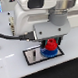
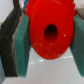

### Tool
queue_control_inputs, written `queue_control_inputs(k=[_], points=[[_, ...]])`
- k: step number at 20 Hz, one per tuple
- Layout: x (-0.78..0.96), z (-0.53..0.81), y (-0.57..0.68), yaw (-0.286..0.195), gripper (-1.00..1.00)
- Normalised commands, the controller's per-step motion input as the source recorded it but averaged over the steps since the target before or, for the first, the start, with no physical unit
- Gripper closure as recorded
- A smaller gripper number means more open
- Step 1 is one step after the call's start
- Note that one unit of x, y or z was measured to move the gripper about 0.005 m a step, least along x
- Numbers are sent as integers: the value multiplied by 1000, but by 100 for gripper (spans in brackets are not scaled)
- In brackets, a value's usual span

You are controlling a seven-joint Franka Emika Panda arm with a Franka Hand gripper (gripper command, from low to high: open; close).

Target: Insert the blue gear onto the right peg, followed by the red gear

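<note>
Presently, the scene read as follows.

Gripper state: the gripper (image 2: 46, 42) had its jaws clamped on the red gear (image 2: 50, 31), one teal pad (image 2: 22, 50) pressed against each side of the smooth round hub.

Red gear, place: in the exterior view the red gear (image 1: 50, 46) hung directly over the blue gear (image 1: 48, 52), touching it or just above it; which of the two could not be told.

Blue gear, place: it lay on the black-edged grey plate (image 1: 31, 56), toward the end at the exterior view's right, apparently already seated.

Right peg: hidden under the two gears, so it could not be seen in either view.

Plate, place: it rested on the white surface (image 1: 13, 68), near the edge closest to the exterior camera.

Handling, weight: the red gear looked like a small, chunky plastic wheel, so probably light.

Handling, stiffness: likely rigid; the pads should not deform it.

Handling, slip: smooth plastic hub against soft pads would probably grip well, though a tilt in the grasp could bind the bore on the peg.

Hold point: across the hub on opposite sides, leaving the centre hole (image 2: 51, 32) free, as the wrist view showed.

Step, judged: red gear being lowered onto the peg, the final part of the task.
</note>
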Motion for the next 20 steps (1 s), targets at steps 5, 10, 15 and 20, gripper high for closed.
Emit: queue_control_inputs(k=[5,10,15,20], points=[[-119,385,-3,0,100],[20,34,9,0,100],[175,-73,-10,0,100],[151,-191,-31,0,100]])
